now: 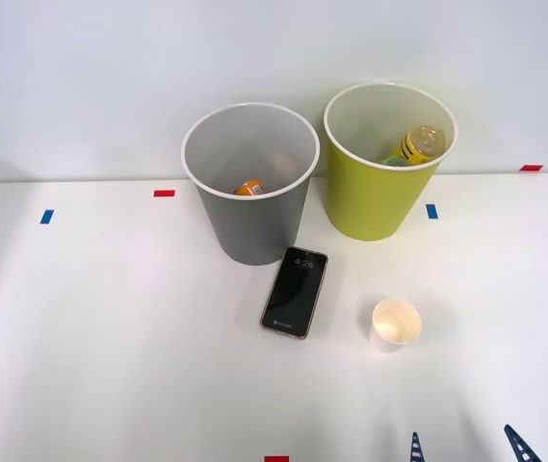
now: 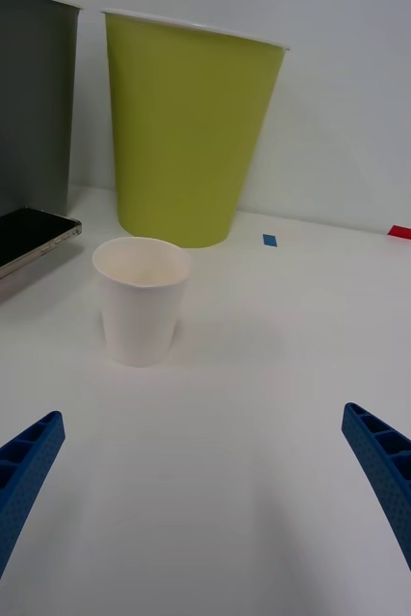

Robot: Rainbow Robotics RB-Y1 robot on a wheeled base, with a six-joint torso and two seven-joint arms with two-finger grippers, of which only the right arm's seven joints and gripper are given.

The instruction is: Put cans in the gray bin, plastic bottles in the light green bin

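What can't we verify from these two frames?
- Orange can in the gray bin: front view, mostly hidden by the bin's wall; label unreadable.
- Green bottle in the light green bin: front view, just a sliver past the rim, beside the yellow-label bottle.
- Smartphone: right wrist view, cut off by the frame edge.
- Right gripper: open, fingers cut off by the frame edge.

I had the right arm's two-finger gripper (image 1: pixel 467 447) low at the near right edge of the front view, only the blue ribbed fingertips (image 1: pixel 519 444) poking in. Wrist cam had both fingers (image 2: pixel 12 486) spread wide, nothing between them.
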